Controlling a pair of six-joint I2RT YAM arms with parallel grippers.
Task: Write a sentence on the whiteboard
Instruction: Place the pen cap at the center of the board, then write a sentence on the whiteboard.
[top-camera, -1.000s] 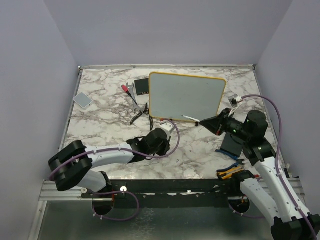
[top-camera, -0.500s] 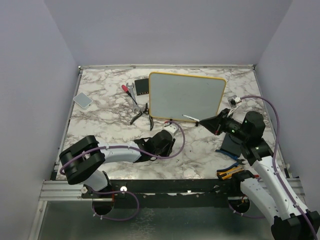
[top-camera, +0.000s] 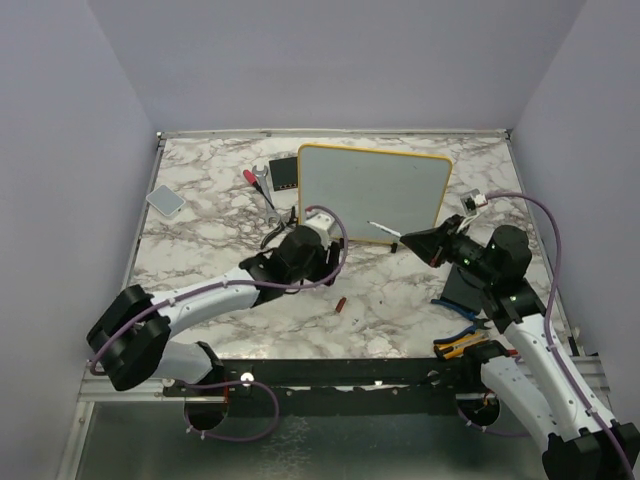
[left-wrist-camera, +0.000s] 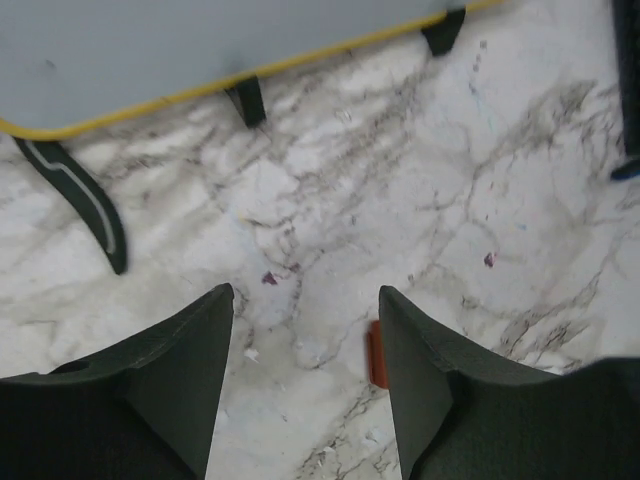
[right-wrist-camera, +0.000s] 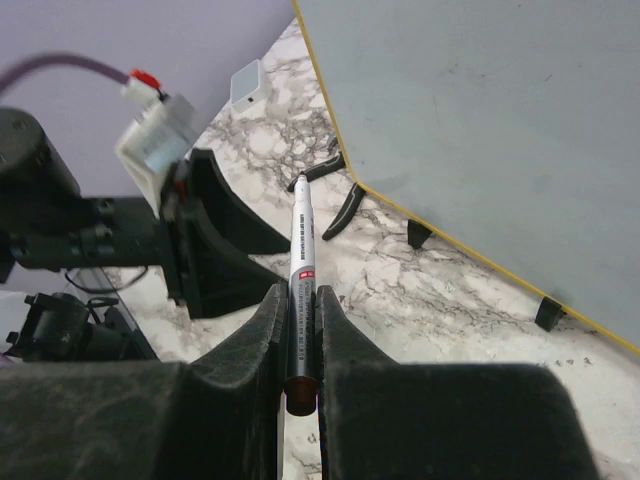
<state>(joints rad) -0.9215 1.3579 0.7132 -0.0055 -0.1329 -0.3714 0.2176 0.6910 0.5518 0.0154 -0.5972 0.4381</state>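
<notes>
The whiteboard with its thin yellow frame stands tilted at the back of the marble table, and its face is blank; no sentence shows on it. My right gripper is shut on a white marker, whose uncapped tip points at the board's lower edge. My left gripper hangs open over bare marble just in front of the board. A small red cap lies loose on the table, beside the right finger in the left wrist view.
Black-handled pliers lie left of the board's near corner. A small black box, a red-handled tool and a wrench sit behind them. A grey pad lies far left. A black stand and pliers are near the right arm.
My left gripper has opened and moved up and toward the board. The red cap now lies on the table. The right gripper still holds the marker.
</notes>
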